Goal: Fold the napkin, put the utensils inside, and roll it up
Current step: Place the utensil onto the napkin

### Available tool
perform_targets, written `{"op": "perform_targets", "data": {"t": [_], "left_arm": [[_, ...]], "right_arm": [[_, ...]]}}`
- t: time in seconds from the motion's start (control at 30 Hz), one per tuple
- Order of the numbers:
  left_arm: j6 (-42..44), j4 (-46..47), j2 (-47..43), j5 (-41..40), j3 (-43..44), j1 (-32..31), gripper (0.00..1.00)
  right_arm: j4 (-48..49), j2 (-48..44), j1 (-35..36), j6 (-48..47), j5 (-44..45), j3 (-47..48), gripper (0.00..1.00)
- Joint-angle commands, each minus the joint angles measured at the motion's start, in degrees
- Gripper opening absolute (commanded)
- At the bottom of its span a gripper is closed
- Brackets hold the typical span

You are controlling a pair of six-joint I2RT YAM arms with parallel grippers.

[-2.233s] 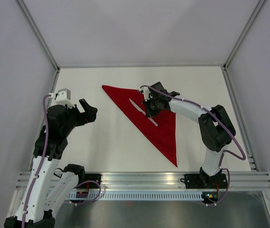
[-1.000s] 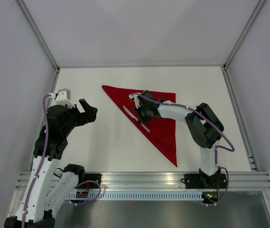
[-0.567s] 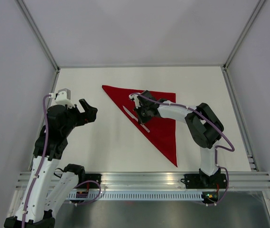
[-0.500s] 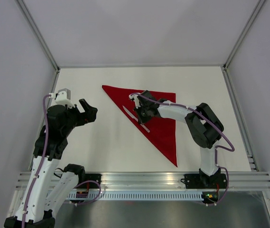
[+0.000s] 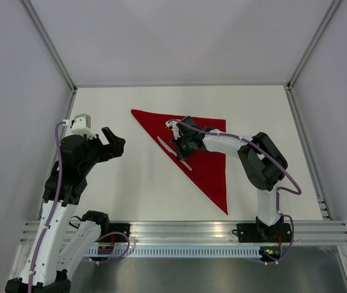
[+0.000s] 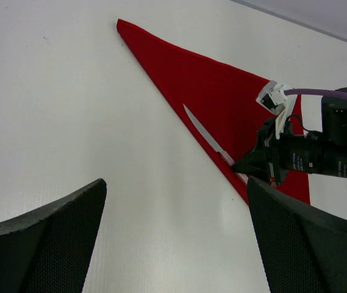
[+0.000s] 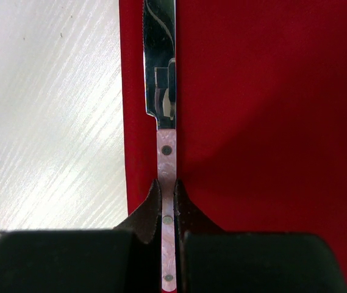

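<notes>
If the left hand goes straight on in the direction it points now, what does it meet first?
Probably the bare white table, just short of the napkin's folded edge and the knife lying along it; depth is hard to judge.

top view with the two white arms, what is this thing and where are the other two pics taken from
It is a robot: two white arms bolted at the near edge of a table, each ending in a two-finger gripper. The wide picture looks down from above; the other two come from cameras on the wrists. On the table lies a red napkin, folded into a triangle, with a knife along its long edge. The right gripper is shut on the knife's pink handle. The left gripper hangs open to the side, holding nothing.
</notes>
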Motion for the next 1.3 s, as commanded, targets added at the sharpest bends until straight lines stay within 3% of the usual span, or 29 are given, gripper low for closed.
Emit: {"op": "perform_targets", "data": {"t": [0.0,0.7,0.8,0.9,1.03,1.27], "left_arm": [[3.1,1.1,0.2,2.2,-0.3,0.3,1.00],[3.1,1.0,0.4,2.3,-0.3,0.3,1.00],[3.1,1.0,0.5,2.4,-0.3,0.2,1.00],[3.2,1.1,0.7,2.4,-0.3,0.3,1.00],[3.5,0.9,1.3,2.4,0.0,0.3,1.00],[3.5,0.9,3.6,4.9,2.7,0.3,1.00]], "right_arm": [[0.3,0.0,0.3,1.8,-0.3,1.7,0.01],[0.0,-1.0,-0.1,3.5,-1.0,0.8,0.00],[0.0,-1.4,-0.5,3.6,-1.7,0.7,0.09],[0.1,-2.4,-0.6,3.6,-2.1,0.4,0.26],[-0.3,-3.8,-0.6,3.6,-2.8,0.5,0.37],[-2.5,-6.8,-1.4,2.6,-3.6,3.3,0.39]]}}
